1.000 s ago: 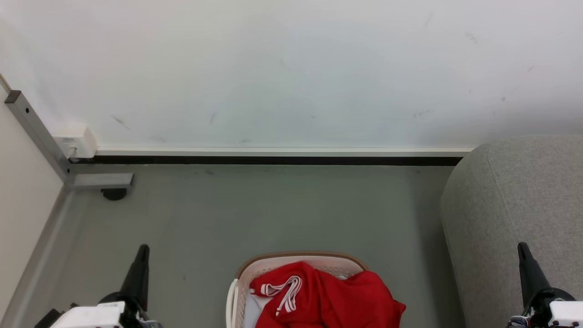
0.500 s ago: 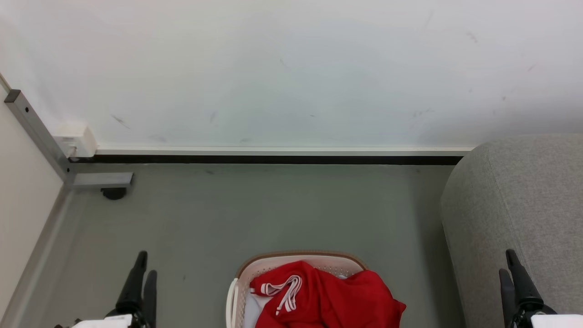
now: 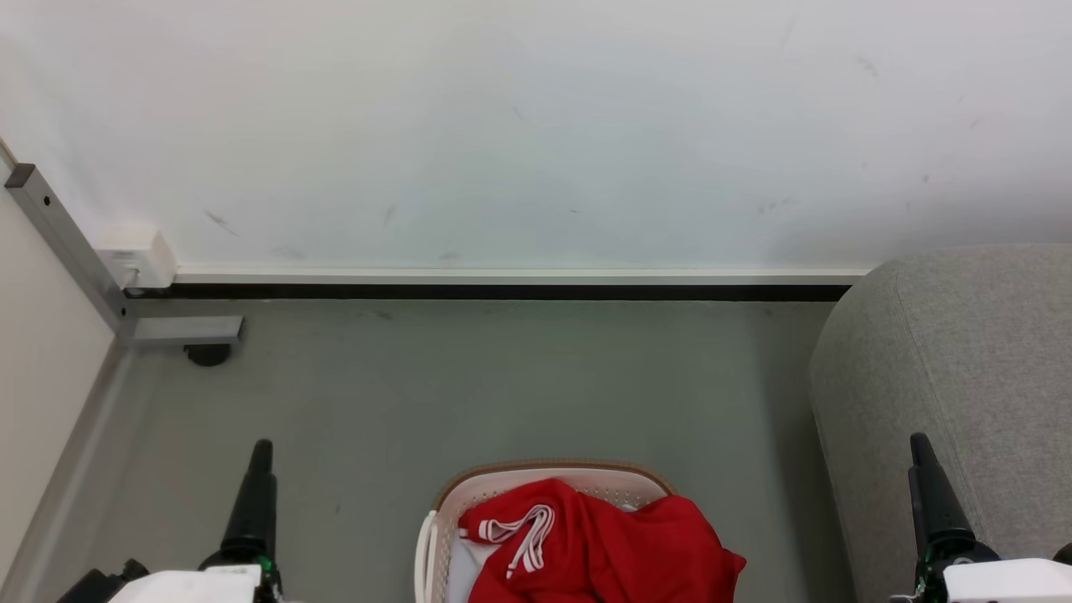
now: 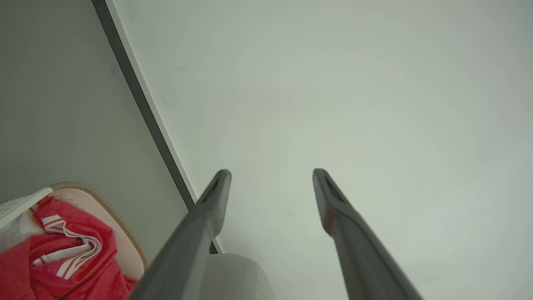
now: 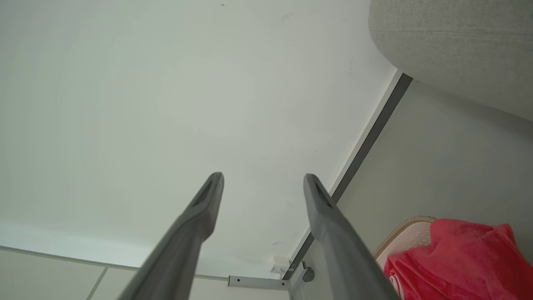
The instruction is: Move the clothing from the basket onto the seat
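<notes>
Wrist cameras settle what my head camera leaves unclear. From the head, my left gripper (image 3: 262, 448) and right gripper (image 3: 919, 444) each read as one dark spike seen edge-on. Looking along each gripper, I see its two fingers (image 4: 208, 216) spread wide with nothing but white wall (image 3: 536, 126) between them, so both are released and empty.

The head view gives me the layout. The basket (image 3: 553, 466) stands on the grey floor (image 3: 502, 377) between the two grippers, and the sofa (image 3: 963, 377) is at the right with its rounded corner near the wall.

The bottom edge cuts off the basket's near half and much of the clothing (image 3: 603, 536), so I cannot tell how deep the pile goes. Something pale lies under the red at the basket's left side, and I cannot make out what it is.

The clothing sits in the basket, bright red and crumpled. A white-striped band is looped on top, and one fold spills over the right rim.
</notes>
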